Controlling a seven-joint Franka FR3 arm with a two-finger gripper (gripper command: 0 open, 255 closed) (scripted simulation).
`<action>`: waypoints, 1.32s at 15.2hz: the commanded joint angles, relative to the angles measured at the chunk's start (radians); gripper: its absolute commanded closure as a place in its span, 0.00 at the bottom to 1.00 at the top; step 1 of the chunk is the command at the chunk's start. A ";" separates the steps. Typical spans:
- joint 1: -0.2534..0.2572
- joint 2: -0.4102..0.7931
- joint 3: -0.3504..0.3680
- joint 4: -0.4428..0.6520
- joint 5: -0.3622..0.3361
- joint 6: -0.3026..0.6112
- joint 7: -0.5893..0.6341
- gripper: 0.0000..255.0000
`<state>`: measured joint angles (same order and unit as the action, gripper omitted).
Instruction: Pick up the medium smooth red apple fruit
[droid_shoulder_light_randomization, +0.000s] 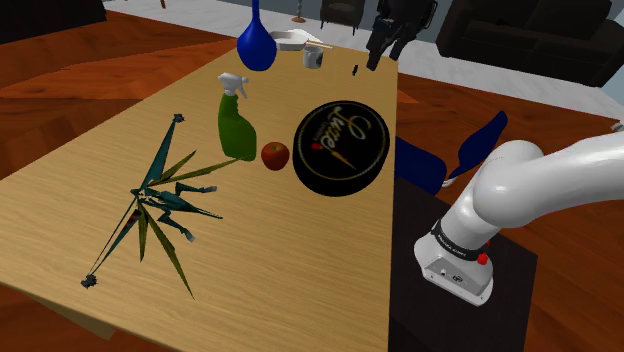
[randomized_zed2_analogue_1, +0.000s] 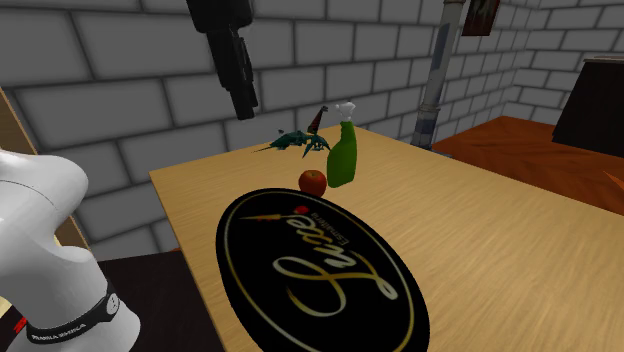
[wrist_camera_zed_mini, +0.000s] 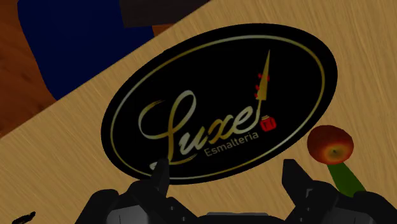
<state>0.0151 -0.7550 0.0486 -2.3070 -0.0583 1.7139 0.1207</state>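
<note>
Red apple (droid_shoulder_light_randomization: 275, 155) seen resting on wooden tabletop (droid_shoulder_light_randomization: 300, 270), between green spray bottle (droid_shoulder_light_randomization: 236, 122) and black oval plaque (droid_shoulder_light_randomization: 341, 148) lettered "Luxe", just beside both. Tool (wrist_camera_zed_mini: 226, 173) held released, fingers spread apart, raised high over tabletop, well apart from apple. Blue vase (droid_shoulder_light_randomization: 256, 45) set near tabletop's far end.

The white arm (droid_shoulder_light_randomization: 530, 185) bends at a dark joint and reaches up toward the shoulder view's right edge. Its jaws hang high, pointing steeply downward and spread wide, the two black fingers (wrist_camera_zed_mini: 160, 178) standing well apart.
</note>
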 joint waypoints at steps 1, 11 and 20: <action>0.000 0.000 0.000 0.000 0.000 0.000 0.000 0.00; 0.049 0.289 0.075 0.025 0.078 0.192 0.073 0.00; 0.090 0.589 0.139 0.136 0.118 0.326 0.129 0.00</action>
<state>0.0968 -0.2027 0.1747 -2.1857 0.0555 2.0235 0.2346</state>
